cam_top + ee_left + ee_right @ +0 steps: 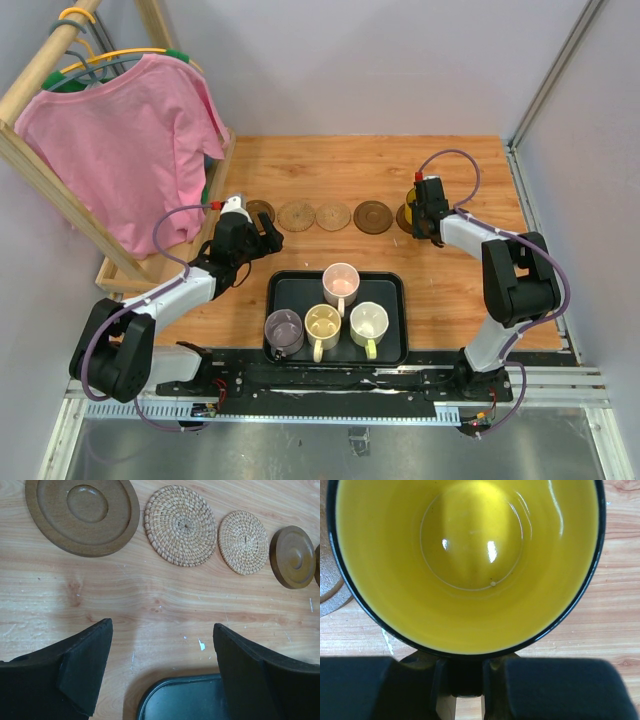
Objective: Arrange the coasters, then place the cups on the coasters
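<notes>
Grey walls boxed in a pale wooden table [470,290], where a pink T-shirt [120,150] hung from a wooden rack [35,75] at the left. From above, five coasters [333,216] lay in a row across the middle, spaced so that each could take one cup. Nearer the arms, a black tray [292,292] held four empty mugs: the pink cup [341,282] behind, the purple cup [283,328], cream cup [324,323] and pale green cup [368,322] in front. The right gripper [418,210] stood over the rightmost coaster [403,221], largely hiding it, and the amber-yellow cup [412,193] showed only as a yellow patch. The left gripper [268,238] hovered between the tray and the row's left end.

Its wrist camera looked down between wide-spread fingers [85,675] that held nothing, with bare wood below and the tray's rounded corner at the bottom edge. Beyond lay a dark turned-wood disc, two woven ones and another dark disc, with a fifth barely inside the right edge. By appearances, the arranging of the coasters was finished.

On the right wrist camera the amber-yellow cup filled the frame, glossy and with nothing inside. The jaws were clenched on its handle, probably to keep the mouth upright. A sliver of coaster showed under the cup's left side; whether the base rested on it or hung above could not be told. Four cups were yet to leave the tray.
</notes>
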`<action>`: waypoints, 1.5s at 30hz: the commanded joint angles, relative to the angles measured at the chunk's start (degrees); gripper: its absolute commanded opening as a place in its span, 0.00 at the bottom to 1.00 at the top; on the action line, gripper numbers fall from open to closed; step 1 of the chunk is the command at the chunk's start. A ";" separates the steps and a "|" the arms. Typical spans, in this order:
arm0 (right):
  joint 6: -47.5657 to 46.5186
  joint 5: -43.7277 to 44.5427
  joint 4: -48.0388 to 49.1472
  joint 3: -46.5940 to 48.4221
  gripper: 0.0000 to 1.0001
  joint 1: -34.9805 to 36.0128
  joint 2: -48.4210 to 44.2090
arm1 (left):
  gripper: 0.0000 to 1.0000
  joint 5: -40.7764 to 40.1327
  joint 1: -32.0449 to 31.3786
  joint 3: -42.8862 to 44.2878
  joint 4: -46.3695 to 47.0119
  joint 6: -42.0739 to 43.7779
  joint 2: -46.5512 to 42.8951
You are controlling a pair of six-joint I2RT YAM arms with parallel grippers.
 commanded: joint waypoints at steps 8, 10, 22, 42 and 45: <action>1.39 0.47 1.34 0.47 0.01 -0.86 -1.50 | 0.85 -0.21 -0.29 1.35 1.22 0.57 -0.01; 1.75 0.17 0.57 0.69 0.01 -0.84 -1.24 | 0.85 -0.12 -0.36 1.33 1.23 0.53 0.08; 3.43 -1.42 -0.48 -0.58 0.04 -0.88 -2.30 | 0.85 -0.03 -0.32 1.02 1.14 0.27 -0.18; 3.85 -0.75 -0.64 -2.01 0.54 -0.86 -3.26 | 0.85 -0.03 -0.32 0.76 0.70 0.00 -0.67; 4.02 -0.99 -0.86 -2.76 0.56 -0.76 -4.73 | 0.85 0.06 -0.35 0.68 0.63 0.00 -0.95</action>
